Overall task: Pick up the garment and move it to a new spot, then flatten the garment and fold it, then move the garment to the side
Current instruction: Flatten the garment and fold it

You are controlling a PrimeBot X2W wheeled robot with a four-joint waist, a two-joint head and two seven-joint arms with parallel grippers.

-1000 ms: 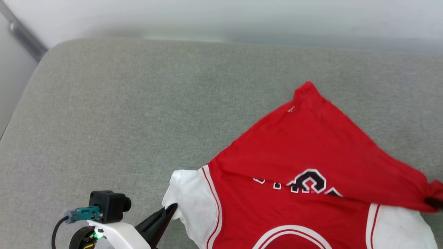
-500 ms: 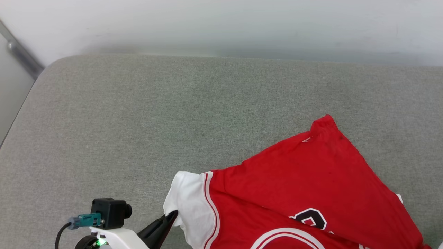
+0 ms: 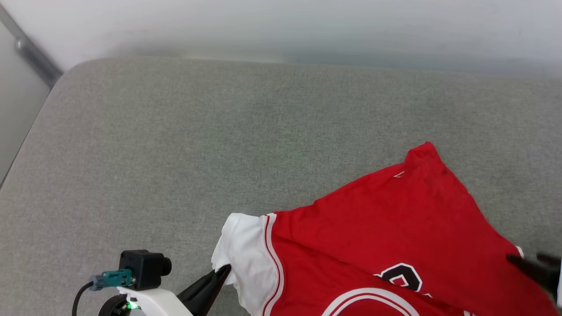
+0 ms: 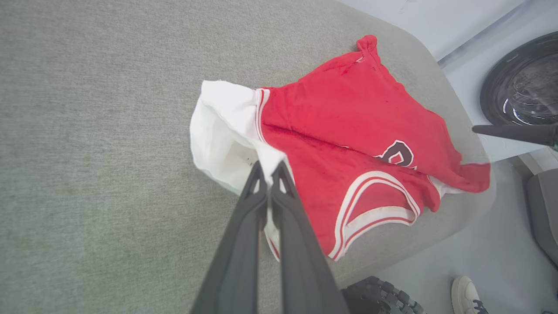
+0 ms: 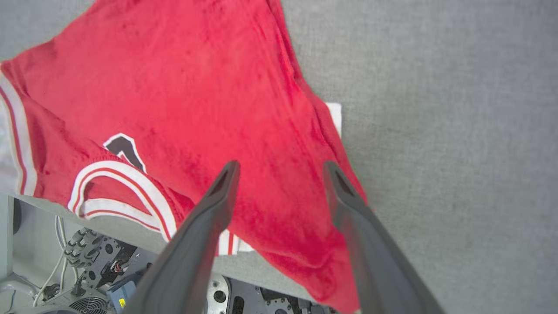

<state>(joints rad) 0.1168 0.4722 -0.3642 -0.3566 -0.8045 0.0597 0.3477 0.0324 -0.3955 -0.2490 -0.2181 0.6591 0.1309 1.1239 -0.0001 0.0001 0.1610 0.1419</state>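
Observation:
The garment (image 3: 386,228), a red jersey with white sleeves and striped trim, lies folded over itself on the grey cushioned table (image 3: 175,145), at my near right. Part of its black-and-white lettering shows. My left gripper (image 3: 223,271) is shut on the edge of the white sleeve (image 4: 226,126), pinching it between the fingertips (image 4: 261,174). My right gripper (image 5: 283,168) hovers open above the red cloth (image 5: 196,87) near its right corner, holding nothing; its dark tips (image 3: 527,263) also show at the right edge of the head view.
The garment's collar end lies on the table, close to its near edge (image 5: 261,261). A dark round drum (image 4: 523,83) and a person's shoe (image 4: 466,294) are on the floor side. A wall (image 3: 281,26) runs behind the table.
The right gripper has let go of the bunched red corner and now stands open. The red cloth has settled over the lettering, nearer me. The left gripper keeps the sleeve; the camera shifted.

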